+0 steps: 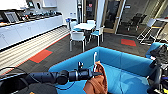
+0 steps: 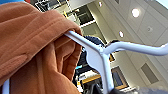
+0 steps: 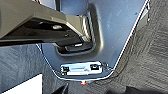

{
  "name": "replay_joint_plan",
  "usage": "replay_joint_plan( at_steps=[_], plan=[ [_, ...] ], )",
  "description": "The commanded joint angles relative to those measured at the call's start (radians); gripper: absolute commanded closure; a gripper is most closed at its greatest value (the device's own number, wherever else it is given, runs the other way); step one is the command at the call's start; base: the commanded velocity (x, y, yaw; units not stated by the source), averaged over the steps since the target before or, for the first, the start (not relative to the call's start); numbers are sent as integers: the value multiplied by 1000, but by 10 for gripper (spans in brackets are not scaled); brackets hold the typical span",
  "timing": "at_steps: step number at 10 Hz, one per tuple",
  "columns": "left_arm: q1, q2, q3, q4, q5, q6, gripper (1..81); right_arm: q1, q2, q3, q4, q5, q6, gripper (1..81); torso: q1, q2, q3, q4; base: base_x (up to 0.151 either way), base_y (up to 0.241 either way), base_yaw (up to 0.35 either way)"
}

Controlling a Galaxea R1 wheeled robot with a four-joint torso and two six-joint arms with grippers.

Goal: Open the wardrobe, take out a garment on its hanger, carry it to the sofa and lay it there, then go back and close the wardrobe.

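Head view — left gripper [image 1: 96, 73] holding hanger [image 1: 94, 60], garment [image 1: 98, 81] over sofa [image 1: 120, 62]

The orange garment [image 2: 32, 47] takes up the left half of the frame, its thick folds draped over one arm of the white hanger [image 2: 100, 56]. The hanger's hook runs bare to the right edge, and its other arm drops toward the bottom centre. Behind, in the upper right, a pale ceiling [image 2: 145, 27] carries round recessed lights [image 2: 135, 12].
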Motion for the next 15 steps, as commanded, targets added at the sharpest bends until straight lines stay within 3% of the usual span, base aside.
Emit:
replay_joint_plan(
  at_steps=[1,2,4,6,7,9,12,13,14,15],
  plan=[
    [-194,7,0,14,-88,4,811,4,-2,1,-13,-50,-2,10,0,0,0,72,0,0,0],
    [-197,7,-4,13,-88,4,811,7,-2,1,-13,-50,-2,10,0,0,0,8,0,0,0],
    [-220,36,-30,10,-88,2,811,12,1,1,-13,-51,-2,10,0,0,0,45,0,0,0],
    [-252,85,-79,10,-77,2,811,13,1,1,-13,-53,-2,10,0,0,0,51,0,0,0],
    [-269,100,-97,8,-77,1,811,13,1,1,-12,-53,-2,10,0,0,0,-37,0,0,0],
    [-303,126,-139,1,-76,-10,811,17,1,1,-12,-53,0,10,0,0,0,-54,0,0,0],
    [-345,200,-235,1,-74,-50,811,23,6,1,-13,-53,-2,10,0,0,0,-133,0,0,0],
    [-371,226,-274,1,-74,-65,811,26,7,1,-13,-53,-2,10,0,0,0,-81,0,0,0],
    [-405,249,-306,1,-74,-87,811,29,9,1,-13,-54,-2,10,0,0,0,-105,0,0,0],
    [-436,285,-348,2,-70,-114,811,30,10,1,-13,-54,-2,10,0,0,0,-116,0,0,0]
  ],
)
